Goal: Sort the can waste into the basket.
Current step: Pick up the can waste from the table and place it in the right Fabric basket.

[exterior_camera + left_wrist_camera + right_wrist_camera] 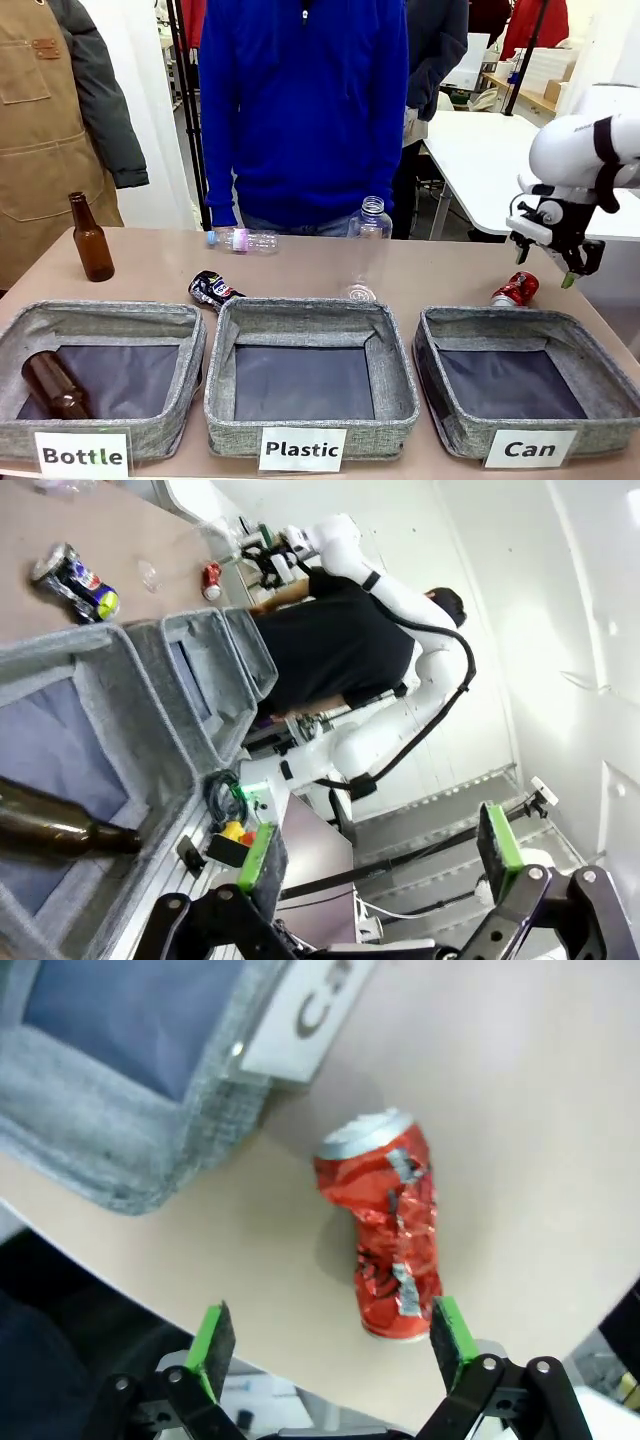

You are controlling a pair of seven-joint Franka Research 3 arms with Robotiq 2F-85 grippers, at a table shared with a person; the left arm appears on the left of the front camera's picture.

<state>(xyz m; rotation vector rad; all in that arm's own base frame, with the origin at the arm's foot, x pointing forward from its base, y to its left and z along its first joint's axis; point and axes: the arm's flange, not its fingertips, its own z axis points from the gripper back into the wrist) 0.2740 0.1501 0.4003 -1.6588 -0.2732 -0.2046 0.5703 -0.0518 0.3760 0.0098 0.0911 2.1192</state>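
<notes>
Tabletop (450,275), right fingers (213,1338) wide above can (388,1230)

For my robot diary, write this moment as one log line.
right hand: open, above red can | red can: on table, outside Can basket | black can: on table

Right arm (580,150): reaching in from the right side.
Right gripper (545,268): pointing downward, jaws gaping wide.
Left gripper (380,845): jaws gaping wide, gripping nothing.

This is looking like a robotics lab: a white arm (580,150) is hanging at 3 o'clock, labelled baskets (495,318) are sitting at 6, and a white table (480,160) is standing at 1.
</notes>
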